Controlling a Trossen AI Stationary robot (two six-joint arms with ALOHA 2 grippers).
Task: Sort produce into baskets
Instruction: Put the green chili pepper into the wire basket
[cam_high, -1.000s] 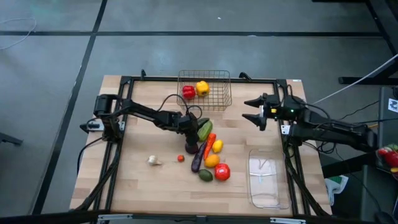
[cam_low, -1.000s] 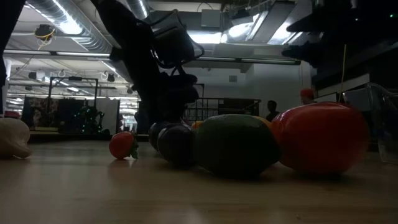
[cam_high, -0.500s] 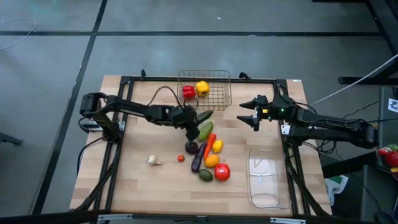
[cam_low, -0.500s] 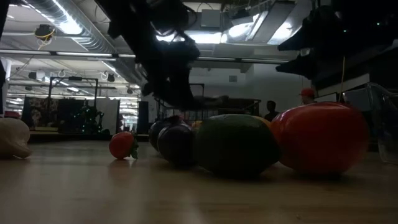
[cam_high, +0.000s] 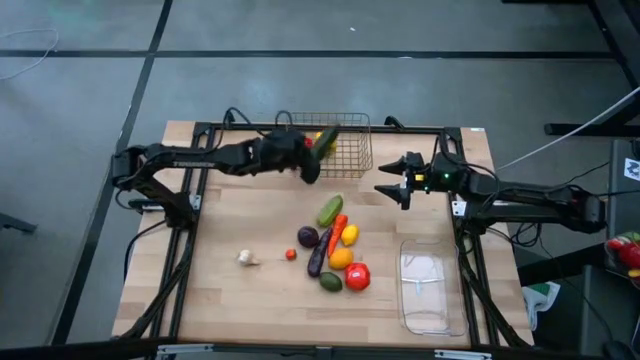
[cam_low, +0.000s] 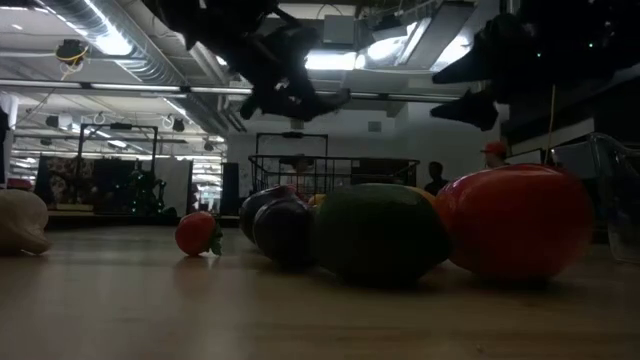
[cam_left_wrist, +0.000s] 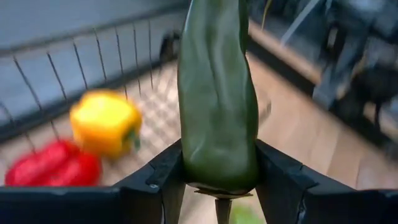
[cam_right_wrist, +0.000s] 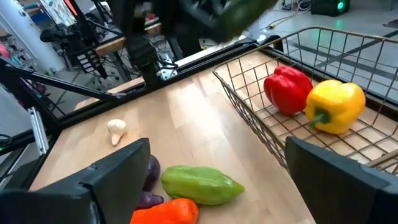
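Observation:
My left gripper (cam_high: 311, 152) is shut on a long dark green pepper (cam_left_wrist: 216, 112), in the air at the near left corner of the wire basket (cam_high: 345, 152). A red pepper (cam_left_wrist: 53, 168) and a yellow pepper (cam_left_wrist: 104, 123) lie on the basket's floor. Several other produce pieces lie in a pile (cam_high: 335, 250) on the table's middle. My right gripper (cam_high: 392, 186) is open and empty, in the air right of the basket. The clear tray (cam_high: 430, 290) stands at the near right. My left gripper pinches the dark green pepper between its two fingers (cam_left_wrist: 163, 180) at its thick stem end (cam_left_wrist: 214, 171). The fingers come from the table's left. The rest of the pepper sticks out forward past the fingertips toward the basket. It is lifted clear of the table.
In the pile are a light green fruit (cam_right_wrist: 202, 183), a red tomato (cam_high: 357, 276), a yellow lemon (cam_high: 349, 235), a purple eggplant (cam_high: 318, 260) and a dark avocado (cam_high: 330, 282). A small red piece (cam_high: 291, 254) and a pale garlic (cam_high: 247, 258) lie to their left.
My left gripper has risen from the pile and gone toward the table's far edge, up to the wire basket, carrying the dark green pepper clear of the table. My right gripper has drifted a little toward the table's left.

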